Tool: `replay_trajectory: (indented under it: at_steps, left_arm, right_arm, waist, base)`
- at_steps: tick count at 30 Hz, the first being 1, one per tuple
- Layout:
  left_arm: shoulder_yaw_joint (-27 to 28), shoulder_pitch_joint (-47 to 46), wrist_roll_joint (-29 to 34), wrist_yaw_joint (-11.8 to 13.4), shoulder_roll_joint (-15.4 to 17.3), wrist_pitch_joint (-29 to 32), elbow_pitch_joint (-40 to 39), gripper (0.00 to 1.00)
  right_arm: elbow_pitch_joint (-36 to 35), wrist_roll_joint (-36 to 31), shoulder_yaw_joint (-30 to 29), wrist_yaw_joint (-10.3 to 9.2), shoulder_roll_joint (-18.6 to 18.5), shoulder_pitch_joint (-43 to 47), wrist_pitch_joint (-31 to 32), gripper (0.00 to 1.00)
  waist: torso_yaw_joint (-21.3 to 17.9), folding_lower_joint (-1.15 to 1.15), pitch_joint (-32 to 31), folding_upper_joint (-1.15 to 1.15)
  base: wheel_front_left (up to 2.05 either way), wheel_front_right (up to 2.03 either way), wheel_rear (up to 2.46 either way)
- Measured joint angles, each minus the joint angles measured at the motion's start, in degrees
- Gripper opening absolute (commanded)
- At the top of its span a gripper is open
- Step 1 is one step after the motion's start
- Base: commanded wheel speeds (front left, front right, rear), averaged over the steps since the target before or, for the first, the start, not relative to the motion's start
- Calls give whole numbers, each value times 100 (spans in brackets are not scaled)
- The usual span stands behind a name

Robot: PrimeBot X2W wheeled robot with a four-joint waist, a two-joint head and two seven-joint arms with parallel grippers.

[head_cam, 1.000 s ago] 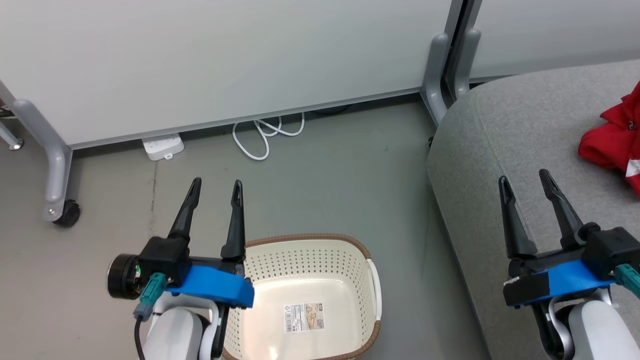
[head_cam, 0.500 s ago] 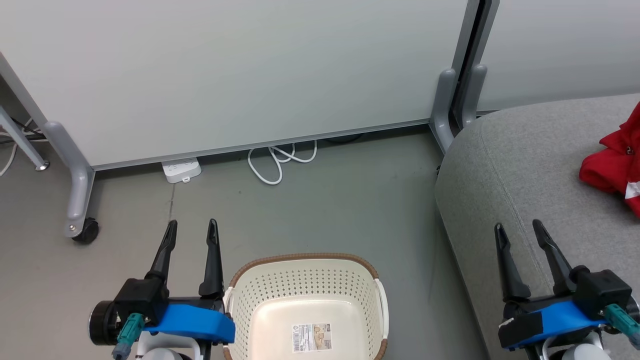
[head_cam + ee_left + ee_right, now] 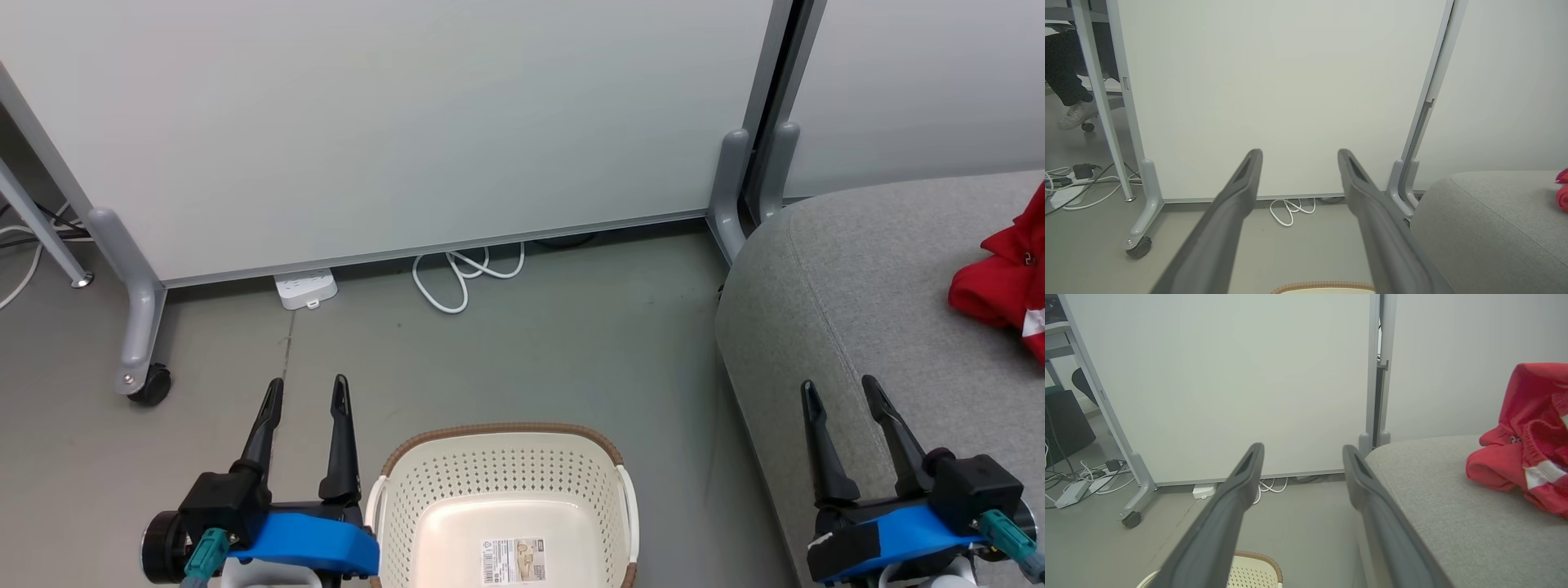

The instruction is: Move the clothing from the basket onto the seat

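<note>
The cream basket (image 3: 490, 478) with its brown rim stands on the floor at the bottom middle, holding nothing but a label (image 3: 516, 560). Its rim (image 3: 1323, 286) peeks in at the bottom of the left wrist view, and a corner of the basket (image 3: 1253, 571) shows low in the right wrist view. Red clothing (image 3: 1008, 282) with white trim lies on the grey seat (image 3: 857, 286) at the right edge. The clothing (image 3: 1531, 465) sits bunched on the seat (image 3: 1453, 506). My left gripper (image 3: 304, 384) is open beside the basket's left. My right gripper (image 3: 838, 385) is open over the seat's front corner, nothing between its fingers.
A white partition panel (image 3: 392, 122) on grey castor legs (image 3: 139, 327) stands behind. A power strip (image 3: 304, 288) and a looped white cable (image 3: 461, 273) lie at its foot. More cables (image 3: 1069, 183) and a person's shoe (image 3: 1075, 114) show past the panel's left.
The head camera has tilted, so the whole picture has slid down and right. Both grippers have drawn back toward the picture's bottom edge, still open. The left one has left the basket's rim.
</note>
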Motion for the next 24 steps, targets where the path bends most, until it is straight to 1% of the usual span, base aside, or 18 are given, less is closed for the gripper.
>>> replay_trajectory:
  at_steps: [15,16,22,24]
  left_arm:
    - [7,27,10,11,-1,0,5,100]
    - [5,27,10,19,-1,0,9,0]
    - [-11,253,-45,10,-1,45,293,0]
    - [2,276,-233,1,-1,98,319,0]
  right_arm:
    - [-2,-11,-11,0,35,16,0,100]
    - [0,-11,-10,0,35,16,0,0]
    - [292,24,-5,0,47,127,38,0]
    - [334,202,-23,0,52,136,102,0]
  waist:
    - [22,0,-48,0]
    - [21,0,-49,0]
    - [20,0,-50,0]
    - [17,0,-50,0]
  base:
    - [0,0,0]
    - [0,0,0]
    - [0,0,0]
    - [0,0,0]
